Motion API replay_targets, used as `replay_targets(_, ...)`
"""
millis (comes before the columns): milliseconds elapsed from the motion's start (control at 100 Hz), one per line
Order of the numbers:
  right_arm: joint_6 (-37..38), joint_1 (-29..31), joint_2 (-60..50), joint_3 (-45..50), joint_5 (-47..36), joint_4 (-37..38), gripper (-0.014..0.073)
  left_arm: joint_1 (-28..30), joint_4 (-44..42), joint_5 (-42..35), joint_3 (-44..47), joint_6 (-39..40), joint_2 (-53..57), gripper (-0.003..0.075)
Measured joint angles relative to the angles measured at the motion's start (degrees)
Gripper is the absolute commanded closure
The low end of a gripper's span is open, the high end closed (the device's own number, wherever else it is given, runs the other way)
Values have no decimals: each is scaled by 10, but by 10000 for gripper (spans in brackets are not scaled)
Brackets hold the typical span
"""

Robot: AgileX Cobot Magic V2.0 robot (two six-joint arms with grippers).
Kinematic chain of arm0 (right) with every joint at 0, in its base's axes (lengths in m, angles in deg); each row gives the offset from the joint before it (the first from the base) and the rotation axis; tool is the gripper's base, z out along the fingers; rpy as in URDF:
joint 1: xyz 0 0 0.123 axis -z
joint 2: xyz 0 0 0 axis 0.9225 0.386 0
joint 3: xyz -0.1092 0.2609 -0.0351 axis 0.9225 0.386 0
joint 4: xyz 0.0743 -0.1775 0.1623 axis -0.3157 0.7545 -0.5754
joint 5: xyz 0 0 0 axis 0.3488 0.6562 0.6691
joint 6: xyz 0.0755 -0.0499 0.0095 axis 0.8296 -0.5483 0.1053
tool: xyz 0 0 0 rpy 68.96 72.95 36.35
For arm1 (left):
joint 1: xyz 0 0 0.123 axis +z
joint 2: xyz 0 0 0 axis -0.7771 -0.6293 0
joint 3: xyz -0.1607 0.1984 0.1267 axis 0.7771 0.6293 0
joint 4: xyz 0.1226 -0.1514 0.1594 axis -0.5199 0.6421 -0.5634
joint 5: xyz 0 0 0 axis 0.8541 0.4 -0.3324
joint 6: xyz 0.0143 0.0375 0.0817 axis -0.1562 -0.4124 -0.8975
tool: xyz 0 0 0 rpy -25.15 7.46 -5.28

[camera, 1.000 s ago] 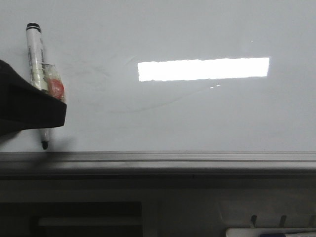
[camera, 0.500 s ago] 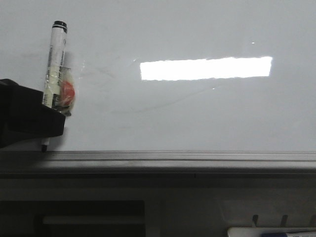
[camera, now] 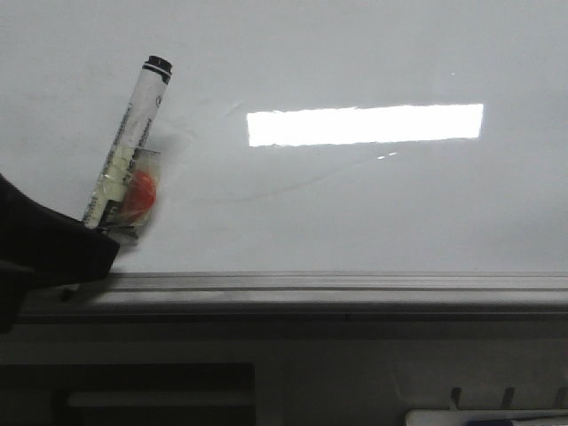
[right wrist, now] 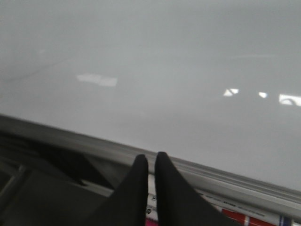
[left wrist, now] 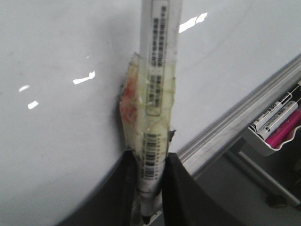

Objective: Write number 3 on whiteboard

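whiteboard (camera: 373, 204): glossy white, bright rectangular glare, faint grey smudge lines, grey rail along its lower edge; no black "3" visible on it
marker (camera: 124, 151): white barrel, black cap, taped wrap with an orange patch; leaning right at the board's lower left
left pincer (left wrist: 149, 188): clamped tight on the marker's lower barrel; tip beside the rail
right pincer (right wrist: 150, 165): fingers nearly together, holding nothing, before the rail

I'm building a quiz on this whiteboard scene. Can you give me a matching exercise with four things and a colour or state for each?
Things:
1. marker
2. left gripper
3. right gripper
4. whiteboard

States:
A. shut, holding nothing
B. no black number on it yet
C. tilted, wrapped in tape with a red patch
D. clamped on the marker

Pairs: 1-C, 2-D, 3-A, 4-B
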Motion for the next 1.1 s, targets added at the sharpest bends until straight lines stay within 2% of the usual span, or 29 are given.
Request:
replay_targets(90, -46, -66, 16, -1, -10, -4, 317, 0, -51, -1, 0, 0, 18, 741)
replay_targets(160, -71, -117, 32, -8, -17, -5, 267, 0, -92, -3, 0, 0, 29, 741)
replay_targets(360, -118, -244, 123, -64, -41, -1, 265, -9, -247, -6, 0, 0, 37, 741)
replay_targets(500, -177, -309, 202, -116, -56, 1, 253, -20, -346, -23, 0, 0, 37, 741)
replay_targets(680, -212, -348, 272, -159, -89, 3, 253, -22, -412, -45, 0, 0, 37, 741)
replay_targets(1100, -219, -391, 381, -230, -129, 3, 253, -22, -434, -57, 0, -2, 14, 741)
